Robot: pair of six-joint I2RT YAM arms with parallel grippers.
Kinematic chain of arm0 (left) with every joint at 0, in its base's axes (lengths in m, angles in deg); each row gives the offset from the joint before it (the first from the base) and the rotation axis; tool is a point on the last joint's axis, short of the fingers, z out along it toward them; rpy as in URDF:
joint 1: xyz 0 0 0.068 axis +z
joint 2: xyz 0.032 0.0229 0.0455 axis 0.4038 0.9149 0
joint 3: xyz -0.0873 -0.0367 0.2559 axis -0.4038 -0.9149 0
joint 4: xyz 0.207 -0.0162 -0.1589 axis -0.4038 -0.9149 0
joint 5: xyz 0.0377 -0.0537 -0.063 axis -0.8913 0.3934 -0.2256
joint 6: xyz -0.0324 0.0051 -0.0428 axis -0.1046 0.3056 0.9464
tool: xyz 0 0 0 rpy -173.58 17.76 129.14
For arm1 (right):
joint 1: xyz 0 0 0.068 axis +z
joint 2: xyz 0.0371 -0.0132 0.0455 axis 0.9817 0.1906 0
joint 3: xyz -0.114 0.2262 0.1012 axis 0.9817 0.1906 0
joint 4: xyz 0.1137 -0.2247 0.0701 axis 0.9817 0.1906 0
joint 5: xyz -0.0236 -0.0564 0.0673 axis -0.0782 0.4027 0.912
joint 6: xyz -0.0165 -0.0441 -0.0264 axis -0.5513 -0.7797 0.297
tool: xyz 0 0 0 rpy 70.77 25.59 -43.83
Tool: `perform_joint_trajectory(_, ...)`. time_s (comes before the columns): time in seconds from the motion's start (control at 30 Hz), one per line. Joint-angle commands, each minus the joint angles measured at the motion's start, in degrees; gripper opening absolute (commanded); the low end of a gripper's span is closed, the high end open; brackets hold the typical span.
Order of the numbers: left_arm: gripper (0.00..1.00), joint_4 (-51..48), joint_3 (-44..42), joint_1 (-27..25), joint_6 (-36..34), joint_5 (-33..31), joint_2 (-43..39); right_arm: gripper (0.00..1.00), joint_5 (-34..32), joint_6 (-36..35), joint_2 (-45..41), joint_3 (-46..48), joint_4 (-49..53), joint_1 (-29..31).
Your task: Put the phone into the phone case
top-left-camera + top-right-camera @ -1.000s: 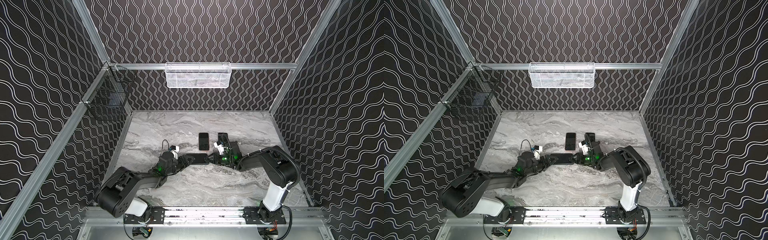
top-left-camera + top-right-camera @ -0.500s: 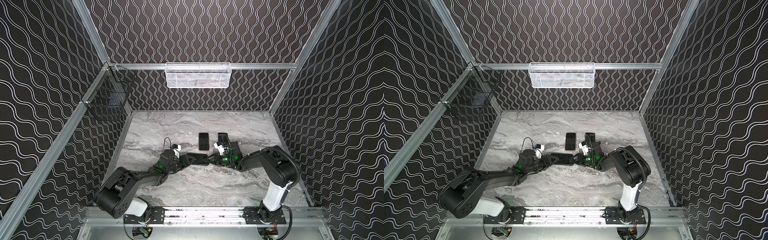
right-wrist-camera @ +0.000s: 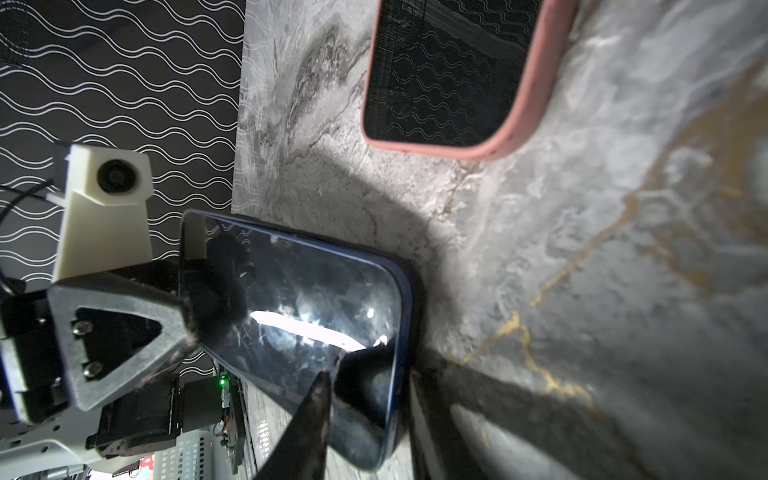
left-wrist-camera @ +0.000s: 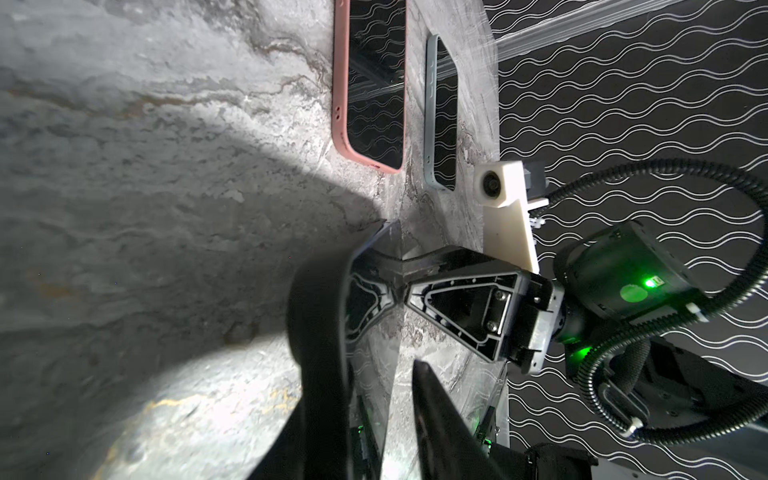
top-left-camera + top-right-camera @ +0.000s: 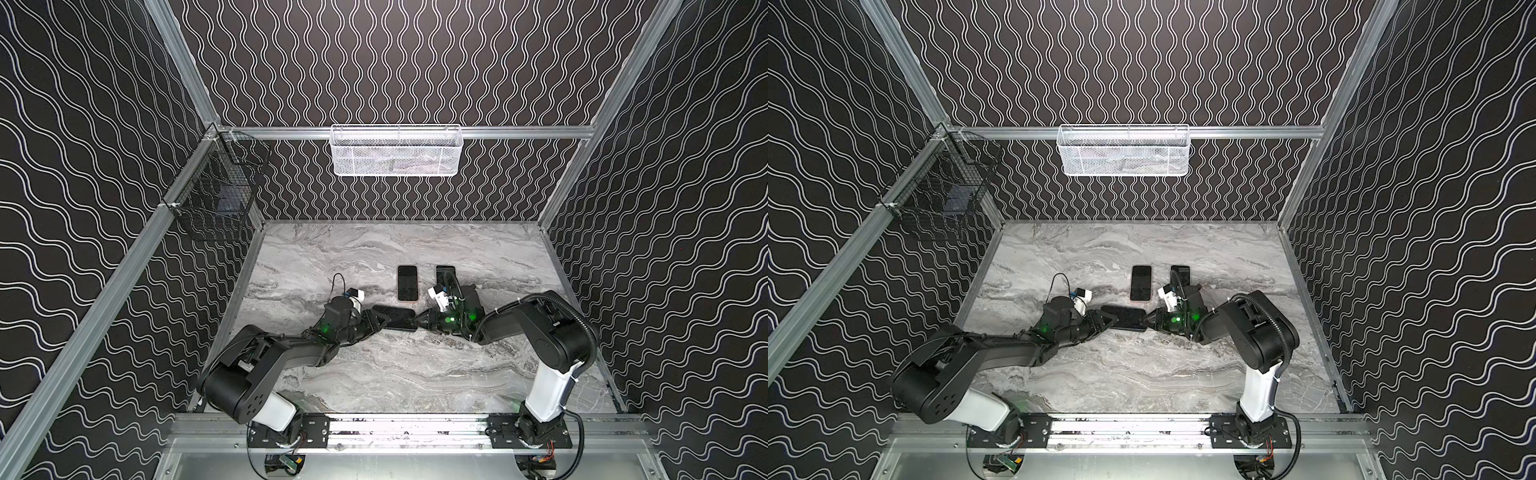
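Note:
A dark phone [image 5: 395,318] lies crosswise on the marble table [image 5: 374,374], mid-front in both top views. A blue rim runs round its screen [image 3: 316,299]; whether that rim is the phone case I cannot tell. My left gripper [image 5: 379,321] is closing on the phone's left end, with one finger [image 4: 436,415] over the glass. My right gripper [image 5: 417,322] is closing on the right end, with one finger [image 3: 311,415] on the screen and the other beneath. The end at the left gripper looks slightly raised.
Just behind lie a phone in a pink case [image 5: 407,282] and a phone in a grey-blue case [image 5: 445,272], the latter partly behind my right wrist. A white mesh basket [image 5: 397,149] hangs on the back rail. A black wire basket [image 5: 216,195] hangs on the left wall.
Both pairs of jaws have narrowed around the phone's ends. My left wrist has edged slightly to the right. The phone stays where it was.

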State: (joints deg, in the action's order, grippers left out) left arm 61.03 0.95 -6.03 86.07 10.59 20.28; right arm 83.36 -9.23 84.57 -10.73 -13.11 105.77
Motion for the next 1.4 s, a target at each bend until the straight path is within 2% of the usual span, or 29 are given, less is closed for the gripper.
perform_joint_trajectory(0.0,0.32,3.78,0.57,0.01,-0.31,1.34,0.99,0.32,-3.62,0.57,1.17,0.40,11.40,0.46)
perform_joint_trajectory(0.3,0.22,6.10,0.60,0.04,0.62,1.71,2.61,0.29,-3.72,0.65,1.26,-0.13,11.65,0.83)
perform_joint_trajectory(0.53,0.00,8.15,-0.22,0.00,1.86,2.40,2.35,0.31,-2.80,0.97,0.12,-0.31,11.92,0.68)
perform_joint_trajectory(0.67,0.00,8.14,-0.54,0.37,2.29,3.09,0.67,0.39,-1.26,1.55,-5.44,0.19,12.44,-0.80)
perform_joint_trajectory(0.87,0.00,4.17,2.68,2.55,0.76,7.28,-3.90,0.53,1.21,-1.20,-18.57,-0.22,19.70,-6.40)
perform_joint_trajectory(1.03,0.00,0.48,9.98,4.08,-1.44,15.72,-6.58,0.56,8.67,-1.65,-26.33,1.46,19.27,-12.04)
perform_joint_trajectory(1.2,0.00,-0.61,16.10,4.23,-0.42,22.24,-7.33,0.56,20.67,4.82,-30.64,5.91,4.99,-17.21)
perform_joint_trajectory(1.37,0.00,2.22,18.44,4.11,3.39,24.93,-6.61,0.59,24.93,8.37,-33.63,6.77,-2.98,-17.89)
